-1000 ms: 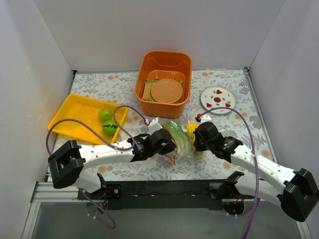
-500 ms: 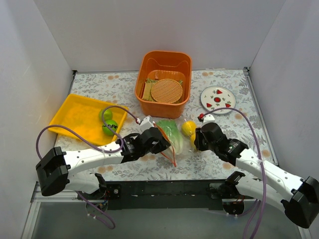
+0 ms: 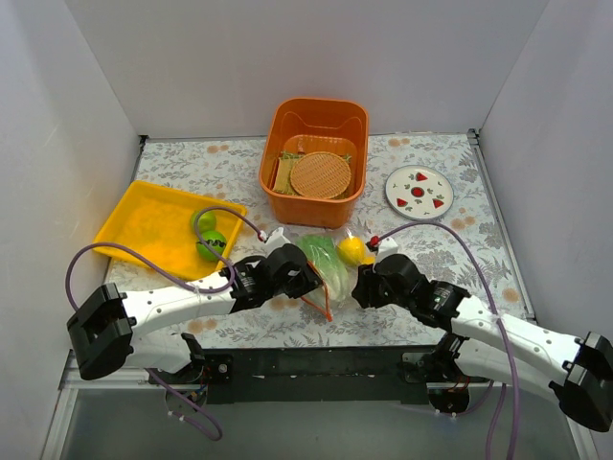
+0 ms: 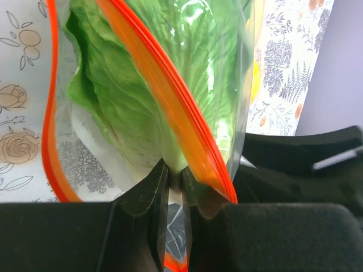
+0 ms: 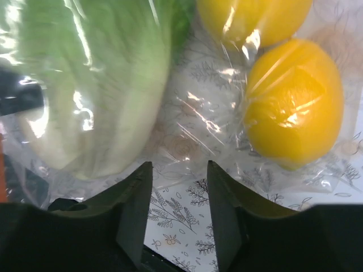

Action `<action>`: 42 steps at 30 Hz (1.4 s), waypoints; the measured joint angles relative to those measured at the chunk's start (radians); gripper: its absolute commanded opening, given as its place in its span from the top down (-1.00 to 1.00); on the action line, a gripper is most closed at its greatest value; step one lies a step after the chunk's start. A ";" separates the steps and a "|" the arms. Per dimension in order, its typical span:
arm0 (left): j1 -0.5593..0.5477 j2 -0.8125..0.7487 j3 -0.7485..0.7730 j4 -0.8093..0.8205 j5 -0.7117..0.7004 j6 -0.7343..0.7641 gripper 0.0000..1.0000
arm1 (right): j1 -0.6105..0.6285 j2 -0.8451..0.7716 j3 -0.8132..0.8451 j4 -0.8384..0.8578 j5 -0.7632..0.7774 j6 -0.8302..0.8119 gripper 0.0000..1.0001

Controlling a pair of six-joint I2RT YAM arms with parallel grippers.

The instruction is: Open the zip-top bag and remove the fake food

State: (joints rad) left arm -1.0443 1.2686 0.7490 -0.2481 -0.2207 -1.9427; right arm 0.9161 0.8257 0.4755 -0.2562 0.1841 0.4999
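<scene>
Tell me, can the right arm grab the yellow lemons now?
Probably not directly. The right gripper stands open just in front of them, but the lemons seem wrapped inside the zip-top bag, so plastic is in the way.

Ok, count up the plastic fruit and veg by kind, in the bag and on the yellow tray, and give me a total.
Lemons: 2, in the zip-top bag
Cabbage piece: 1, in the same bag
Lime: 1, on the yellow tray
Watermelon: 1, on the yellow tray
Total: 5
</scene>
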 measured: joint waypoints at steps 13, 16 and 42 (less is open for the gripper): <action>0.014 -0.085 -0.004 -0.067 0.027 0.001 0.86 | -0.002 0.123 -0.029 -0.045 0.183 0.071 0.97; 0.023 -0.105 -0.008 -0.071 0.047 0.001 0.86 | -0.012 0.129 -0.029 -0.058 0.215 0.071 0.97; 0.042 -0.126 -0.073 -0.051 0.131 -0.007 0.85 | -0.119 -0.108 -0.080 -0.114 0.116 0.182 -0.36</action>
State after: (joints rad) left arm -1.0023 1.1423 0.6758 -0.2993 -0.0895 -1.9495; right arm 0.7975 0.7181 0.3954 -0.3698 0.3000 0.6823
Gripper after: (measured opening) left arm 0.118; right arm 0.695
